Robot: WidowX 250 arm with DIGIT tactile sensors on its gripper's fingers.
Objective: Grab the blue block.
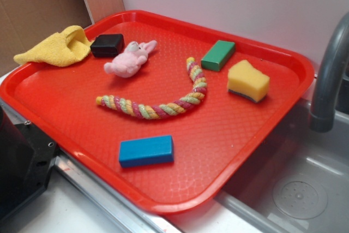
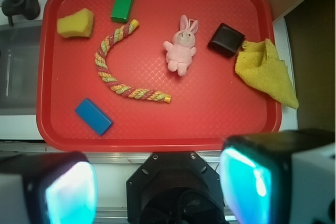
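At 7 o'clock on the tray [image 2: 157, 139]: blue block [image 2: 93, 116] lies flat, apart from rope [image 2: 118, 61] | hand [image 2: 157, 187] open, high, well back | approach unobstructed.

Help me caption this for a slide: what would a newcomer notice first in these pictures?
The bright red tray fills the scene, set beside a grey sink. Across its middle curves a multicoloured rope toy, with a pink plush bunny just behind it. The blue block lies alone near the front edge, and the wrist view shows the gripper hanging back from the tray, jaws wide apart.
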